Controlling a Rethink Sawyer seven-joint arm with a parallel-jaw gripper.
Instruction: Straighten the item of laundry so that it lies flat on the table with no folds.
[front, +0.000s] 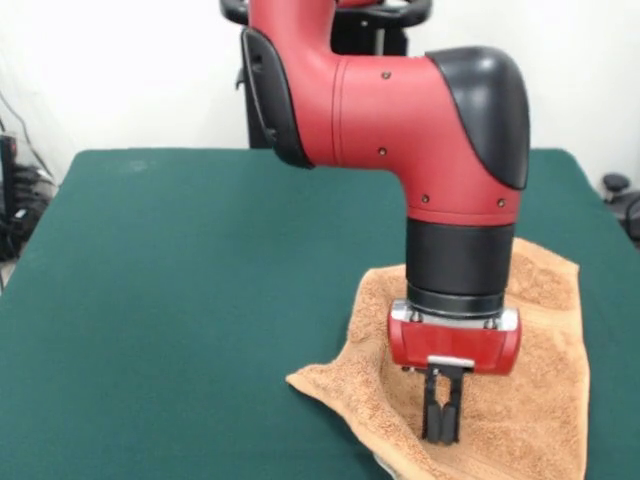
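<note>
Towel (545, 400) partly spread on the table (180, 300), gripper (441, 432) above it.
Near-left corner appears rumpled; fingers pressed together, pinching a fold of the towel.

No text, label or number readable — none.

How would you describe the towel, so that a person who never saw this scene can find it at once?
Look at the dark green table, then at its corner under the red arm. The towel lies there, orange-tan terry cloth with one edge folded up, directly below the hand. It is the only cloth on the table.
</note>
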